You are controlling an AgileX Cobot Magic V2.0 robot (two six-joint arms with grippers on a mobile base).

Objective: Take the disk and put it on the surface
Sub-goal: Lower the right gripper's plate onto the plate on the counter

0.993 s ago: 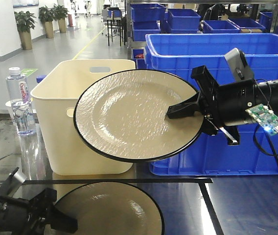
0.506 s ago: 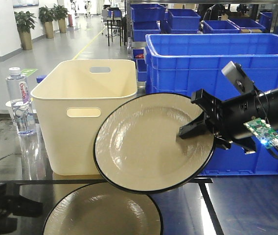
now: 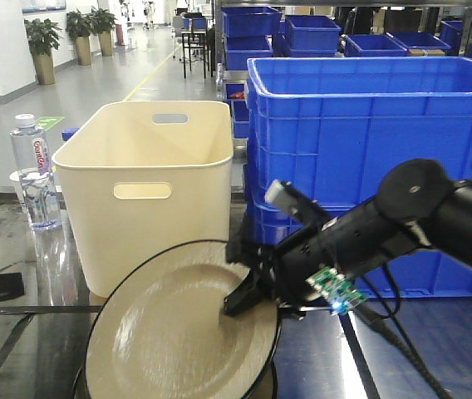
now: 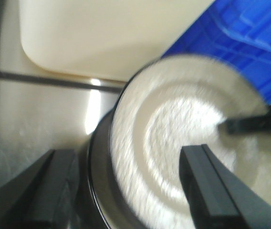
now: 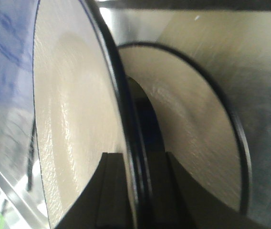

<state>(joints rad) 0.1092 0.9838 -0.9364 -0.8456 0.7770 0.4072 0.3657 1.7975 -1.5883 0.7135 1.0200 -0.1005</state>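
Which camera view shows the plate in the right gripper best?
The front view: the plate shows nearly whole, with the right gripper on its rim. The left wrist view shows it blurred; the right wrist view only its clamped edge and part of its face.

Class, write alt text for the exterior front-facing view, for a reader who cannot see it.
The right gripper, fingers shut, holds the rim of a tilted, black-edged beige disk low over the dark glossy tabletop. Behind stand a cream tub and blue crates, with a water bottle at left.
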